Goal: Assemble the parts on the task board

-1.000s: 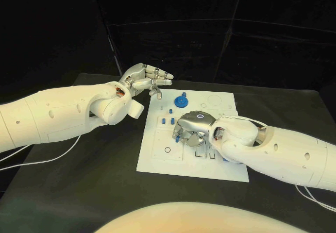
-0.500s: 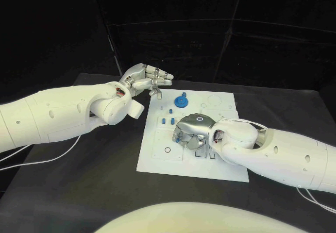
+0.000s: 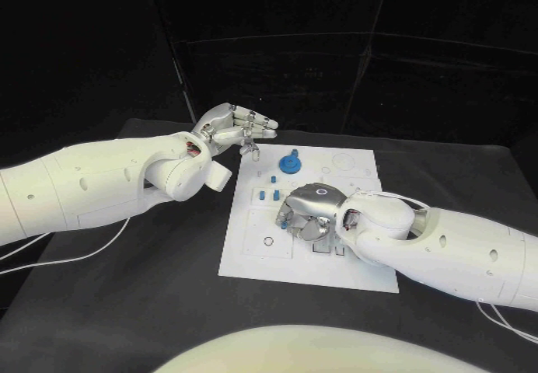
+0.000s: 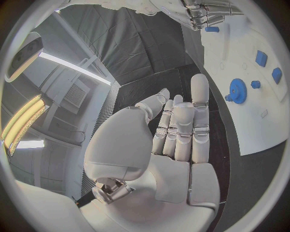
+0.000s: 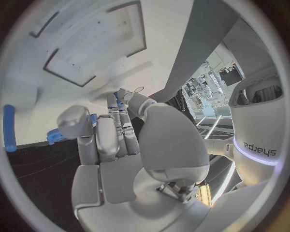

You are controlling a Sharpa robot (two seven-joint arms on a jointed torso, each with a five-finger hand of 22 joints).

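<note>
The white task board lies in the middle of the table. My right hand is bent down over its centre, and a small blue part sits between thumb and finger; the right wrist view shows that blue part beside the thumb. A blue gear stands near the board's far edge, with small blue pieces between it and my right hand. My left hand hovers above the board's far left corner, fingers extended side by side, holding nothing. The left wrist view shows the left hand, the gear and the right hand.
Rectangular recesses in the board lie on the near side of my right hand. A blue peg stands off to one side of them. A white cable trails over the black table under my left arm.
My right hand has shifted a little toward the near side over the board's centre, still on the blue part. The left hand has hardly moved.
</note>
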